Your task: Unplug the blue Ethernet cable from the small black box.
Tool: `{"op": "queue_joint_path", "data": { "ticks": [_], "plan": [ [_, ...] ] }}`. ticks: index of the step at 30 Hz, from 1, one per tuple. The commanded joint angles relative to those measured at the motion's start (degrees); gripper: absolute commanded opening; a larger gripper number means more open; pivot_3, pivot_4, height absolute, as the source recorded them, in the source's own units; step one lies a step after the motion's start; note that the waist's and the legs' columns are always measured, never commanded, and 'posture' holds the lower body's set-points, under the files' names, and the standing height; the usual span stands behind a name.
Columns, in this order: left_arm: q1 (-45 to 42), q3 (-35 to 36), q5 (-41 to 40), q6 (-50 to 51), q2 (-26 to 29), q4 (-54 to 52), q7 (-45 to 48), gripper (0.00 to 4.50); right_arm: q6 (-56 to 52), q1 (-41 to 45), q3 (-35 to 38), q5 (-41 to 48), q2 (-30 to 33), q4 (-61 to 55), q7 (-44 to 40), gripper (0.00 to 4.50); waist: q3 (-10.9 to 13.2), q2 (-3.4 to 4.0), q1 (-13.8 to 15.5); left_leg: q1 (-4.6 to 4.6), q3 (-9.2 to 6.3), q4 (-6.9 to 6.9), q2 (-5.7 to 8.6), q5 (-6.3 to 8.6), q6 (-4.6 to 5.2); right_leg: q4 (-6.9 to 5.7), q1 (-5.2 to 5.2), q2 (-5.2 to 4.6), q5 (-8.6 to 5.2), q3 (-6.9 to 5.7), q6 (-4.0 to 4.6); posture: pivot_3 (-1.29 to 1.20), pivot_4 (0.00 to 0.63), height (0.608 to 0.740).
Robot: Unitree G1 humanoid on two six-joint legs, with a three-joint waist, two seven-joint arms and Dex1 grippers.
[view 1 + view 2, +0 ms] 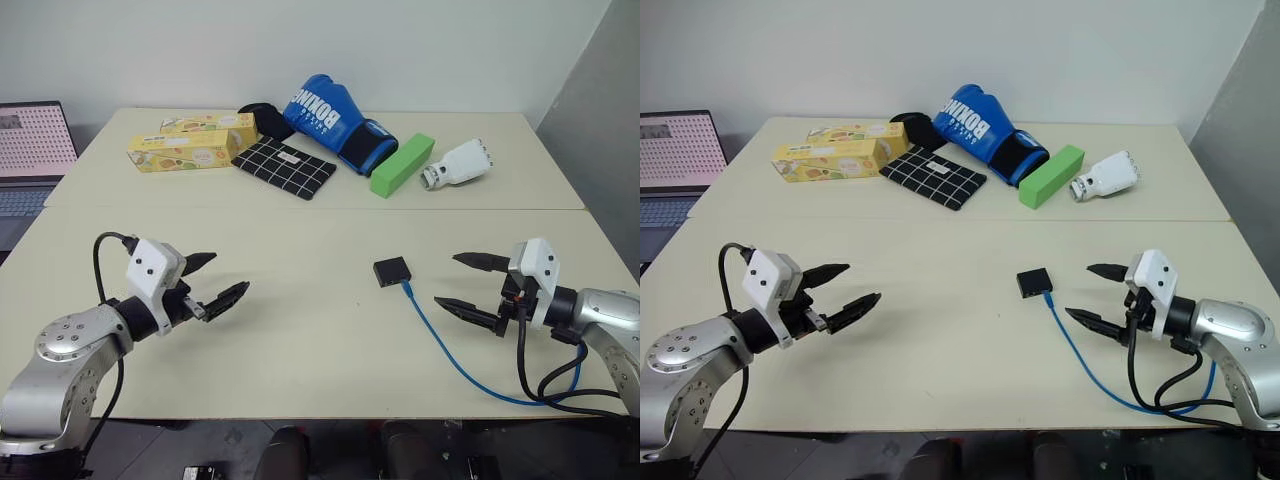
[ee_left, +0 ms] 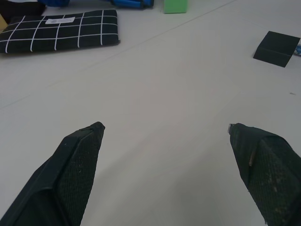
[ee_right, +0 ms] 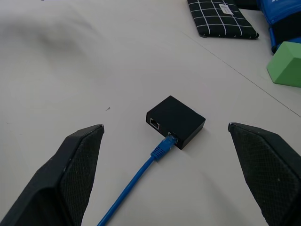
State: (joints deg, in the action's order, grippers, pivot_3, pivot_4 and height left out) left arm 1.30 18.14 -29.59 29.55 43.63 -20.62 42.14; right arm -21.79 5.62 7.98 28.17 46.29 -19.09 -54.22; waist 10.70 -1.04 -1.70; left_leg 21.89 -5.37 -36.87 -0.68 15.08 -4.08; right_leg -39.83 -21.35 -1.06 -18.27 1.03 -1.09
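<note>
One blue Ethernet cable [image 3: 141,174] plugged into one small black box [image 3: 176,121]

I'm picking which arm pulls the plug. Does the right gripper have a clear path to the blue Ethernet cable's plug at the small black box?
Probably yes. The right gripper is open and faces the small black box; only bare table lies between it and the blue Ethernet cable.
</note>
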Motion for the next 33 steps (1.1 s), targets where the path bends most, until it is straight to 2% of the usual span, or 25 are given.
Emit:
{"op": "queue_joint_path", "data": {
  "ticks": [1,16,21,25,29,33],
  "plan": [
    [0.68,1.63,-1.32,0.12,1.76,-2.99,2.03,4.50,0.35,0.83,1.62,0.37,0.71,-0.56,-0.60,4.49,0.00,0.00,-0.01,0.00,0.00,0.00,0.00,0.00,0.00,0.00,0.00,0.00,0.00,0.00,0.00,0.00,0.150,0.740],
    [0.70,1.33,-2.97,2.59,1.07,-5.63,2.02,4.50,-0.71,-1.14,-0.95,-1.35,-0.84,-3.32,2.30,4.49,0.00,0.00,0.03,0.00,0.01,0.00,-0.01,0.00,0.00,0.00,0.00,0.00,0.00,0.01,0.00,0.00,0.150,0.740],
    [-3.71,-1.16,-5.23,1.84,1.58,-5.62,5.95,4.50,-1.34,-4.02,-2.89,-4.21,-8.07,-7.38,12.25,4.49,0.00,-0.01,0.04,0.04,-0.07,0.00,0.00,0.00,-0.01,0.01,0.00,0.00,0.00,0.01,0.00,0.00,0.150,0.740],
    [-4.91,-5.32,-5.84,1.32,5.44,-6.52,14.38,4.50,-1.94,-6.12,-5.24,-7.24,-14.30,-8.14,19.35,4.49,0.01,0.00,0.00,0.04,-0.01,0.00,0.01,-0.01,-0.02,-0.01,-0.03,0.01,0.00,0.00,0.00,0.00,0.150,0.740],
    [-8.96,-10.46,-5.28,0.34,8.11,-4.35,20.77,4.50,-3.38,-6.37,-7.95,-10.36,-18.00,-6.68,23.98,4.49,0.02,0.03,-0.01,0.02,0.06,0.03,0.02,-0.01,-0.02,-0.01,-0.06,0.05,0.00,0.04,0.00,0.00,0.150,0.740],
    [-13.93,-13.09,-4.82,0.16,7.76,-1.12,23.26,4.50,-4.97,-6.59,-10.61,-11.68,-21.02,-6.38,26.36,4.49,0.02,0.03,-0.02,0.01,0.05,0.00,0.04,-0.01,-0.02,-0.04,-0.05,0.23,0.00,0.03,0.00,0.00,0.150,0.740]
  ]
}}
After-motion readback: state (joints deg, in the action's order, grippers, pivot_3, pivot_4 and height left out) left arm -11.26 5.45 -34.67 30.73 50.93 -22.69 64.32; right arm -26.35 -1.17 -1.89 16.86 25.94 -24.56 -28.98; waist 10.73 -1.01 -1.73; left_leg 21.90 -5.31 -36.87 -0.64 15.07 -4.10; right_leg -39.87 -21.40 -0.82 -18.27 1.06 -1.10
